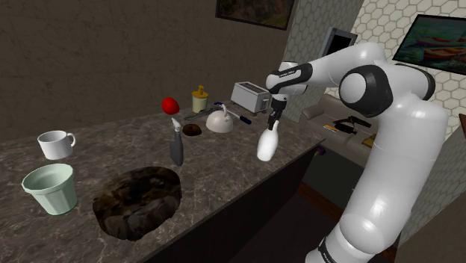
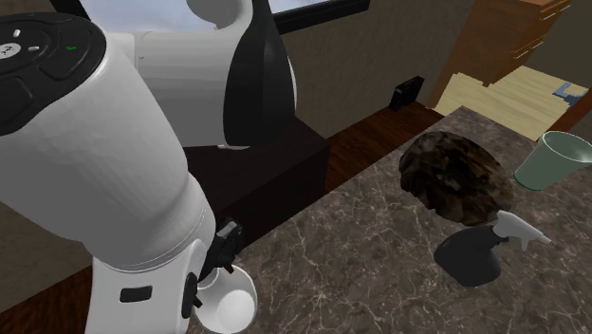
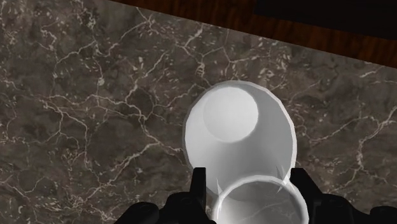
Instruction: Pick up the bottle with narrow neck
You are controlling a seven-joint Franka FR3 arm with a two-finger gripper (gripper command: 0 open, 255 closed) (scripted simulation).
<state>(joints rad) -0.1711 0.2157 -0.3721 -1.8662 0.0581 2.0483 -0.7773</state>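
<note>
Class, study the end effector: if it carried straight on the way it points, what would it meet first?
The white bottle: the end effector's open fingers are around its neck, and the bottle's body lies directly ahead. Past the bottle is the dark marbled countertop, probably close, though depth is hard to judge.

**Arm Exterior: Finish and Markings**

The arm (image 1: 388,172) consists of thick, rounded white links with a glossy finish. Its joints (image 1: 366,90) are dark grey to black discs and bands. A round dark cap (image 2: 38,52) carries small white symbols and one green dot. The wrist link (image 1: 290,75) bears a dark band with small white lettering, too small to read. The gripper (image 1: 272,123) and its fingers (image 3: 198,184) are plain black.
</note>
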